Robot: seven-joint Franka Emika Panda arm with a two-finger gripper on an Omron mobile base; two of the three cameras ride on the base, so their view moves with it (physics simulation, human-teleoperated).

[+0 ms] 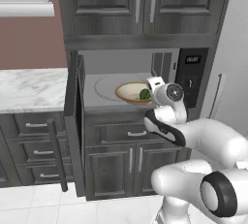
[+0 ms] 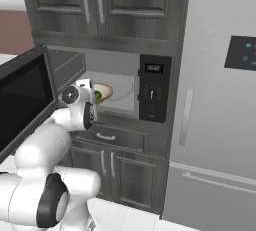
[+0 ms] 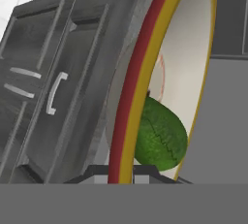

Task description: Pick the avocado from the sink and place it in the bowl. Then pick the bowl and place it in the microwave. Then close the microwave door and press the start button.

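Observation:
The tan-rimmed bowl (image 1: 130,92) (image 2: 103,92) is held up in my gripper at the microwave's opening. In the bowl lies the dark-green avocado (image 1: 144,94) (image 2: 98,95) (image 3: 161,138), toward the near rim. My gripper (image 1: 152,91) (image 2: 93,91) (image 3: 120,174) reaches toward the cavity, shut on the bowl's near rim (image 3: 138,77), with a dark fingertip on each side of it. The microwave door (image 1: 72,121) (image 2: 22,105) stands wide open to the left. The sink is out of view.
Grey wood cabinets (image 1: 140,2) sit above the microwave, with drawers and doors (image 1: 121,162) below. A marble counter (image 1: 29,87) runs off to the left. A tall grey fridge (image 2: 220,115) stands right of the black control panel.

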